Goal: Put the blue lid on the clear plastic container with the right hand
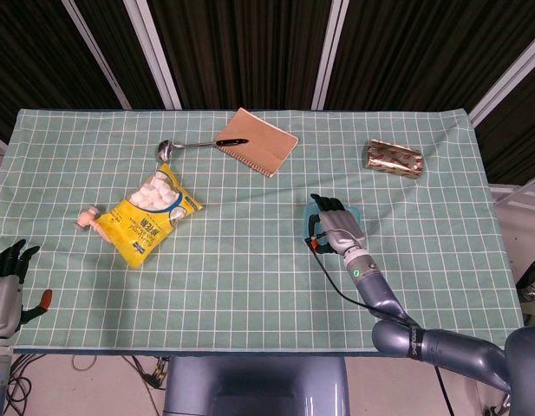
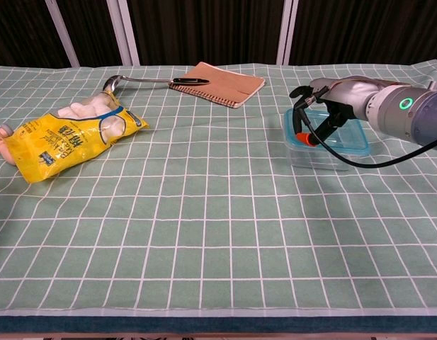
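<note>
The clear plastic container (image 2: 323, 153) stands right of the table's middle, and the blue lid (image 2: 350, 142) lies on top of it. My right hand (image 2: 330, 105) is spread over the lid with its fingers reaching toward the container's left edge; I cannot tell if it touches the lid. It holds nothing. In the head view the right hand (image 1: 337, 224) hides most of the container (image 1: 308, 220). My left hand (image 1: 7, 288) is above the table's near left corner, fingers apart and empty.
A yellow bag of marshmallows (image 1: 150, 212) lies at the left, with a small pink object (image 1: 88, 217) beside it. A metal spoon (image 1: 185, 145) and a brown notebook (image 1: 257, 140) lie at the back. A gold foil packet (image 1: 394, 159) sits back right.
</note>
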Motion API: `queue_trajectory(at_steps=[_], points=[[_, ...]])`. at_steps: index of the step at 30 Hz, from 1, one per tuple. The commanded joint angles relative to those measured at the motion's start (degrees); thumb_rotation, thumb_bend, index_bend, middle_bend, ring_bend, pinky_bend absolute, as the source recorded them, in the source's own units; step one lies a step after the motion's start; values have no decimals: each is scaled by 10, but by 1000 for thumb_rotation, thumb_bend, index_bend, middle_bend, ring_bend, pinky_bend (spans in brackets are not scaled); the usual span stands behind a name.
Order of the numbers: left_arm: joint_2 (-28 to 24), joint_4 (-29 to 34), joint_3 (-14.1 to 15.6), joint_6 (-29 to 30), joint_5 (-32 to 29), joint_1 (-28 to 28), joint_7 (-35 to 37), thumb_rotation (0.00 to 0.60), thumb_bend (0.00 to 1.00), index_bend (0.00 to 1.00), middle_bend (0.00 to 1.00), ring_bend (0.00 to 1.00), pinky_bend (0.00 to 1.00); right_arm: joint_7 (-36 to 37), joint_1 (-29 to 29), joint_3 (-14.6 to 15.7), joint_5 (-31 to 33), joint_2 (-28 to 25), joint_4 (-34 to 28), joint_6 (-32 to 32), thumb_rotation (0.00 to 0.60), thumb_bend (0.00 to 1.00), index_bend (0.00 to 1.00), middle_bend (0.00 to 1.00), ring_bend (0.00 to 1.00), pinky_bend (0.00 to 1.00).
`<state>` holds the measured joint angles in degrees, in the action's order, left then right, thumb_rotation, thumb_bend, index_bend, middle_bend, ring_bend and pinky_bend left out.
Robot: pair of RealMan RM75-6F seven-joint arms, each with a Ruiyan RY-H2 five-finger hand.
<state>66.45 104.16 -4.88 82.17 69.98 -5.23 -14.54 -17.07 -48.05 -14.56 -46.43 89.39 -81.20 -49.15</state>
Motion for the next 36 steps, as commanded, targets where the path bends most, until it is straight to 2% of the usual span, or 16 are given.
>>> queue_trajectory(at_steps=[1, 28, 36], points=[[0, 0, 0, 0, 0, 0, 0, 600, 361, 136, 0, 0, 0, 0, -3, -1, 3, 3, 4, 1, 600, 498, 665, 0, 0, 0], [-1, 0, -2, -2, -7, -2, 1, 600, 361, 136, 0, 0, 0, 7, -15, 11, 32, 19, 54, 41, 600, 498, 675, 0, 0, 0], [-2, 1, -3, -2, -9, -2, 2, 600, 361, 136, 0, 0, 0, 19, -16, -9, 24, 2, 38, 24, 600, 497, 675, 0, 0, 0]])
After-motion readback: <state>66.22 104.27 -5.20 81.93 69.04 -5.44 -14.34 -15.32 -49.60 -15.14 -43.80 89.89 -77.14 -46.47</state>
